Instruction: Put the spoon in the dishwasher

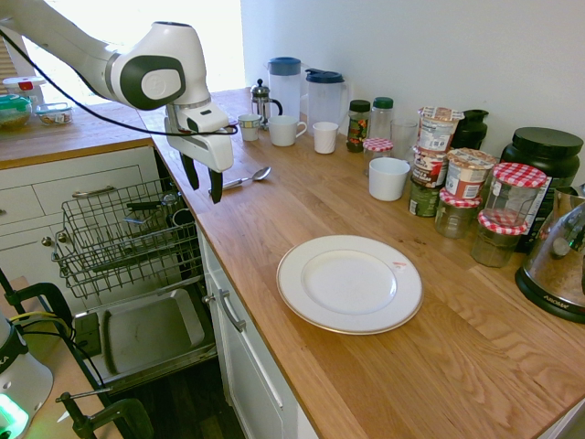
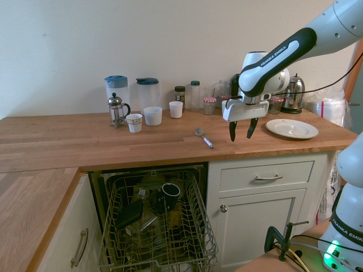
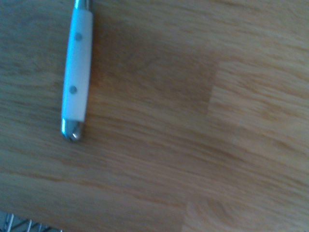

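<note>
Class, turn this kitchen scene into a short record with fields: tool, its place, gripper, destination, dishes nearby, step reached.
Tool: spoon with a white handle
Place: lying on the wooden worktop, near its front edge
Gripper: open, empty, above the worktop
Destination: dishwasher rack, pulled out below the worktop
Already in rack: a dark mug, among other items
Dishes nearby: white plate; white cups, one being
Step reached: spoon not yet picked up

Beside the grained wood counter (image 1: 302,206), the dishwasher (image 2: 159,232) has metal wire; on it, the spoon (image 3: 77,67) pairs shiny metal with a smooth whitish handle; the plate (image 1: 349,283) looks glossy.
</note>
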